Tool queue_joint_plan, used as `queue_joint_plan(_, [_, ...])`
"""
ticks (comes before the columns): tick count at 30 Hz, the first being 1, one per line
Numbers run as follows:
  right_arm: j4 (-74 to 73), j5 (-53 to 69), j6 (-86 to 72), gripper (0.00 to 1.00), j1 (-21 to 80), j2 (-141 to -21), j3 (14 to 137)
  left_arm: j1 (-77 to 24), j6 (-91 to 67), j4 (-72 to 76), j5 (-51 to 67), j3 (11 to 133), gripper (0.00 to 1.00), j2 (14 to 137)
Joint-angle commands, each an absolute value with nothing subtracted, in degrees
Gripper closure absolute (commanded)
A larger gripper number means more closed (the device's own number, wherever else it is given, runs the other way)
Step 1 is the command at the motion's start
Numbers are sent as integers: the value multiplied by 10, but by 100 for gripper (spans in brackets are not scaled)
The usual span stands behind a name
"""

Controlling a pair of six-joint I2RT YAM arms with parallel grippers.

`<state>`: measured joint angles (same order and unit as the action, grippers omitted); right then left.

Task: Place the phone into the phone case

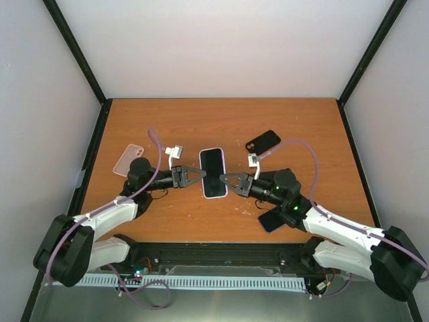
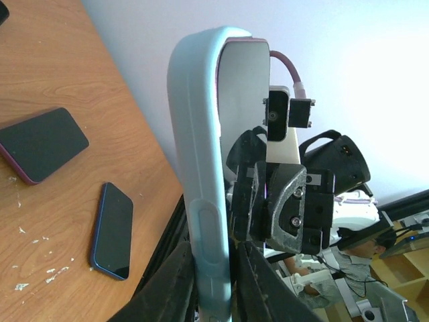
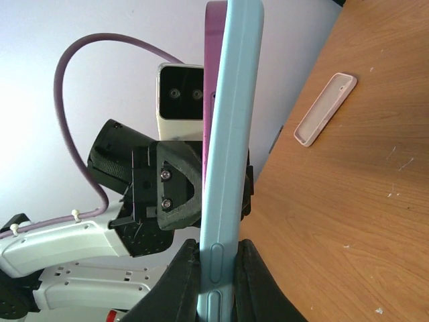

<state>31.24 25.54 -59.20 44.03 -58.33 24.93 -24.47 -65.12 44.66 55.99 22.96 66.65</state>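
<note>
Top view, phone: the phone (image 1: 214,171) is facing screen-up between both arms, over the middle of the table (image 1: 221,121). It is sitting at least partly inside the pale phone case (image 1: 213,196).
Top view, left gripper: the left gripper (image 1: 199,176) is meeting the left long edge, so I am reading it as the bracing side.
Top view, right gripper: the right gripper (image 1: 226,180) is meeting the opposite edge, which is giving me two opposed holds for squeezing.
Top view, spares: a pink case (image 1: 127,159), a black phone (image 1: 263,141) case and a dark phone (image 1: 271,220) are lying well apart on the table, outside the working zone.
Left wrist view, grip: the left fingers (image 2: 175,285) are flanking the phone case edge and appear to be clenching on it.
Left wrist view, fit: the far end of the phone is standing out from the case wall, so I am judging it as not fully seated there.
Right wrist view, grip: the right fingers (image 3: 184,282) are clamping tight on the phone case, one on each face.
Right wrist view, fit: a purple strip of the phone is showing past the case rim at the far end.
Step in hand: I am judging this as pressing the loose end home.
Risk: an off-centre squeeze may be levering the seated end out again.
</note>
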Motion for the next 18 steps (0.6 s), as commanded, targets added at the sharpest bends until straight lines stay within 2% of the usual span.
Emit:
queue_joint_plan(1, [371, 271, -597, 93, 445, -580, 236, -246, -646, 505, 584, 227, 85, 664])
queue_joint_plan(5, [363, 277, -591, 93, 445, -574, 231, -246, -641, 518, 594, 222, 90, 665])
queue_joint_plan(8, [368, 289, -595, 90, 445, -574, 229, -246, -650, 545, 598, 214, 99, 663])
queue_joint_plan(9, [351, 288, -591, 84, 445, -569, 234, -246, -650, 545, 598, 212, 100, 662])
queue_joint_plan(12, [271, 257, -558, 56, 444, -534, 251, -246, -636, 530, 609, 213, 100, 654])
queue_joint_plan(14, [207, 225, -538, 41, 444, -504, 264, -246, -620, 509, 626, 218, 100, 648])
queue_joint_plan(18, [110, 187, -503, 29, 444, -469, 299, -246, -579, 448, 661, 234, 100, 632])
